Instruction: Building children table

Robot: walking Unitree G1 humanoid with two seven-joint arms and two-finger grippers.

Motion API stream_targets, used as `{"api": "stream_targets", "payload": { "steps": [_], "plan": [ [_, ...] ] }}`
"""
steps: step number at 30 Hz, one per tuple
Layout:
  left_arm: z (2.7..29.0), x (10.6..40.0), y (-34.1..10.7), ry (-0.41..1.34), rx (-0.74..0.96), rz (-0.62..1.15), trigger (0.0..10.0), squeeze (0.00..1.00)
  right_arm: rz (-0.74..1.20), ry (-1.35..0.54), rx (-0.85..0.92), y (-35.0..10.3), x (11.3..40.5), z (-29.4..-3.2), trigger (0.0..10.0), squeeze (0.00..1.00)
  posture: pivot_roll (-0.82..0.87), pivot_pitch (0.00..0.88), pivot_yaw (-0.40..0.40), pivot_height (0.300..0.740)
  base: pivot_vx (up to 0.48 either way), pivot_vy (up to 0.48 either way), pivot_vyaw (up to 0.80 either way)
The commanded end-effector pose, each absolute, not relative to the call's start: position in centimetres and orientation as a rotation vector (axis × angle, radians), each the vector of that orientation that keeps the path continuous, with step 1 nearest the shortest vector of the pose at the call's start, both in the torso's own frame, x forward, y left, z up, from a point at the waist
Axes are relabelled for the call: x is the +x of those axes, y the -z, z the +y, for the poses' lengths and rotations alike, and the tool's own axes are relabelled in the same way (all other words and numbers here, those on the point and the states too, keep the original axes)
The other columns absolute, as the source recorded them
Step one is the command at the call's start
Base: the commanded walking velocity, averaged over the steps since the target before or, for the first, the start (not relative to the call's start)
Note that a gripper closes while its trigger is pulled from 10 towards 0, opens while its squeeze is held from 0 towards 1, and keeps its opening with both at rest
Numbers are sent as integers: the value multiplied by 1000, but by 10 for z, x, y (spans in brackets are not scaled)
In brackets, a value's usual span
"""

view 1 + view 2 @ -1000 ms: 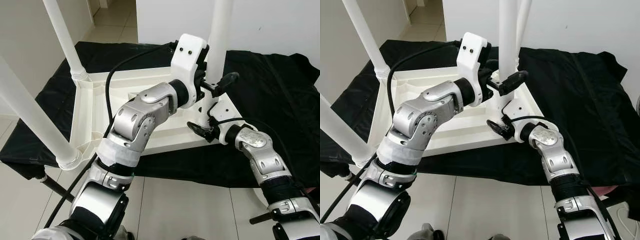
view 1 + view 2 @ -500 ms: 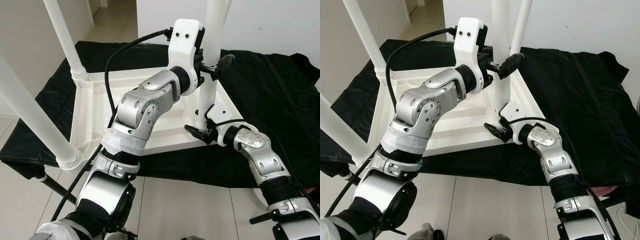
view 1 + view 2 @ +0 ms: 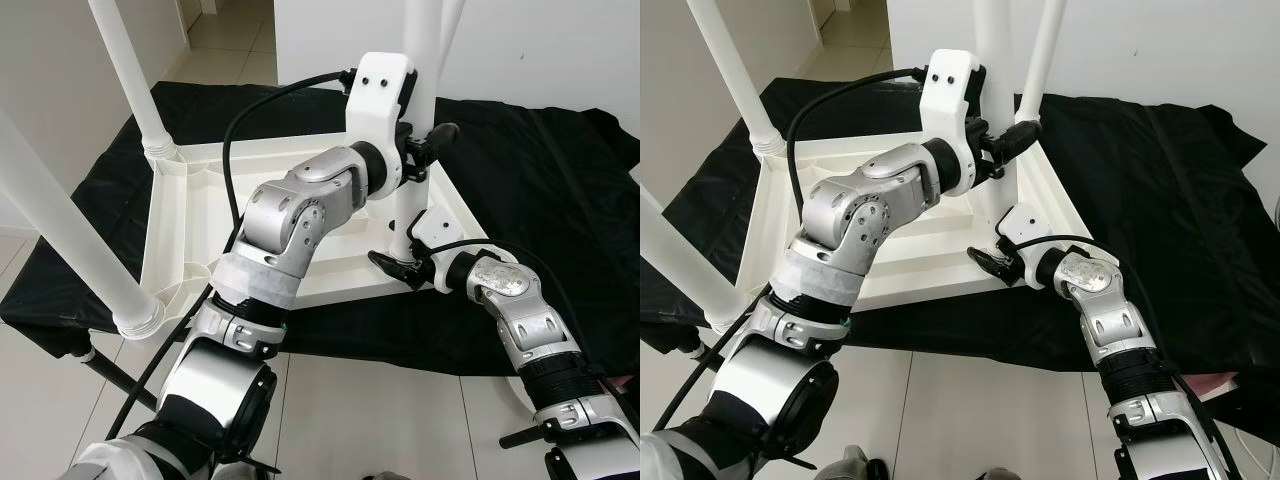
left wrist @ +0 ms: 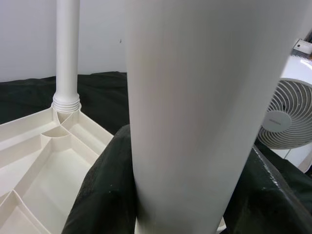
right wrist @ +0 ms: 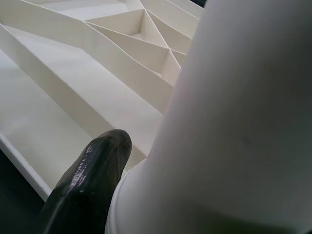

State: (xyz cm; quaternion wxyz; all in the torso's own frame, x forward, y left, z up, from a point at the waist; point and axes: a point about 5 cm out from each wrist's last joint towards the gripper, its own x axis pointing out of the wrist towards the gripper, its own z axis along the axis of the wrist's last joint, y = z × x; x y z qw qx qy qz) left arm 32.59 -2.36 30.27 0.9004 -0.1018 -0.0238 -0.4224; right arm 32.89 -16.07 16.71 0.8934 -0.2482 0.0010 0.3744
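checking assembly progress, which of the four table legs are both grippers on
The near-right leg: left gripper clamps it midway, right gripper at its base; the others stand untouched.

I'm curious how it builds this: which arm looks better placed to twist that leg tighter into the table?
Probably the left gripper: it clasps the white leg higher up, while the right gripper steadies its base.

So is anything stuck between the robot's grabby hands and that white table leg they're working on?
Nothing visible is. The left gripper has its black fingers around the white leg partway up, and the right gripper holds the same leg at its base, near the corner of the upside-down tabletop.
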Motion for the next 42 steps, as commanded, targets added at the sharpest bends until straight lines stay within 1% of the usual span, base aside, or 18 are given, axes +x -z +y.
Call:
{"api": "stream_targets", "payload": {
  "steps": [1, 9, 10, 11, 12, 13, 14, 17, 21, 22, 25, 26, 29, 32, 35, 37, 41, 42],
  "plan": [
    [-30, 321, -308, 929, -219, -58, 0, 0, -15, -792, -526, -169, 328, -157, 10000, 0, -87, 55, 33, 740, 0, 0, 0],
    [-30, 323, -310, 916, -220, -63, 0, 0, -17, -758, -466, -171, 331, -157, 10000, 0, -85, 56, 32, 740, 0, 0, 0],
    [-30, 323, -310, 909, -218, -64, 7882, 0, -26, -742, -457, -171, 332, -157, 10000, 0, -84, 52, 30, 740, 0, 0, 0],
    [-30, 324, -310, 904, -217, -65, 7882, 0, -32, -730, -452, -171, 333, -157, 10000, 0, -84, 52, 30, 740, 0, 0, 0],
    [-29, 325, -311, 887, -220, -65, 10000, 0, -39, -714, -435, -172, 334, -156, 10000, 0, -84, 52, 30, 740, 0, 0, 0],
    [-29, 325, -311, 887, -220, -65, 10000, 0, -39, -714, -435, -172, 334, -156, 10000, 0, -84, 52, 30, 740, 0, 0, 0],
    [-29, 326, -312, 874, -224, -66, 10000, 0, -48, -694, -398, -174, 336, -156, 10000, 1000, -84, 52, 30, 740, 0, 0, 0],
    [-28, 328, -314, 860, -231, -66, 10000, 0, -69, -672, -361, -178, 338, -154, 10000, 1000, -84, 45, 28, 740, 0, 0, 0],
    [-27, 329, -317, 846, -232, -74, 10000, 0, -96, -649, -354, -182, 339, -151, 10000, 1000, -84, 45, 28, 740, 0, 0, 0],
    [-26, 330, -321, 821, -235, -91, 10000, 0, -122, -601, -324, -186, 343, -145, 10000, 1000, -84, 37, 26, 740, 0, 0, 0],
    [-25, 332, -325, 796, -242, -109, 10000, 0, -147, -557, -295, -189, 347, -138, 10000, 1000, -84, 37, 26, 740, 0, 0, 0],
    [-24, 332, -328, 778, -245, -123, 10000, 0, -163, -530, -281, -191, 348, -133, 10000, 0, -84, 37, 26, 740, 0, 0, 0],
    [-23, 333, -331, 751, -239, -146, 10000, 0, -186, -479, -249, -194, 351, -122, 10000, 0, -84, 30, 20, 740, 0, 0, 0],
    [-24, 333, -332, 747, -231, -152, 10000, 0, -191, -446, -234, -196, 353, -118, 10000, 0, -84, 30, 20, 740, 0, 0, 0],
    [-25, 332, -331, 739, -196, -170, 10000, 0, -176, -343, -153, -198, 359, -105, 10000, 0, -79, 21, 16, 740, 0, 0, 0],
    [-26, 332, -331, 734, -189, -171, 10000, 0, -176, -310, -151, -199, 360, -103, 10000, 0, -79, 21, 16, 740, 0, 0, 0],
    [-29, 333, -327, 714, -169, -162, 10000, 0, -206, -160, -177, -204, 361, -100, 10000, 0, -78, 19, 16, 740, 0, 0, 0],
    [-29, 333, -327, 714, -169, -162, 10000, 0, -206, -160, -177, -204, 361, -100, 10000, 0, -78, 19, 16, 740, 0, 0, 0]
  ]
}}
